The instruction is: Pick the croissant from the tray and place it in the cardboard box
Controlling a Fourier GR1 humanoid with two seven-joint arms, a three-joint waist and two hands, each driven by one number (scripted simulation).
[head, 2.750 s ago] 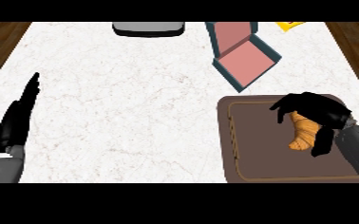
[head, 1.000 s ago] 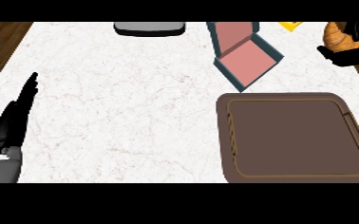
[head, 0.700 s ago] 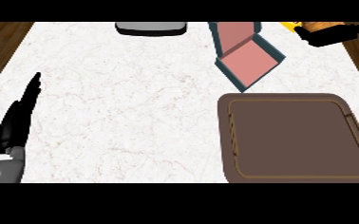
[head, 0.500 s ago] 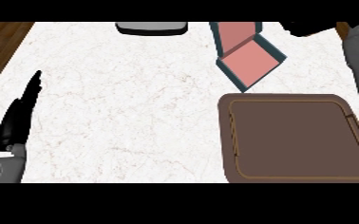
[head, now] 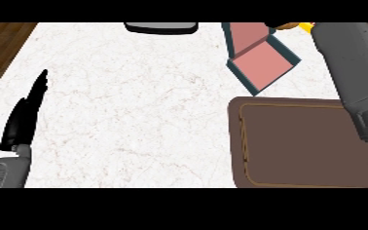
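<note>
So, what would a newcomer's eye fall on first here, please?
Probably the open box with its pink inside, upper right, and the grey right forearm lying along the right edge beside it. Then the big brown tray at lower right, nothing on it, and the black left hand resting open at the left edge.

It looked like a kitchen. A broad counter (head: 129, 102) of white, veined marble filled the view, with a strip of brown wood (head: 14, 39) showing past its left edge. On the stone lay a dark brown serving tray (head: 237, 141) and an open box (head: 262, 63) with a pink inside. A dark grey, rounded item (head: 159, 27) sat at the far edge.
</note>
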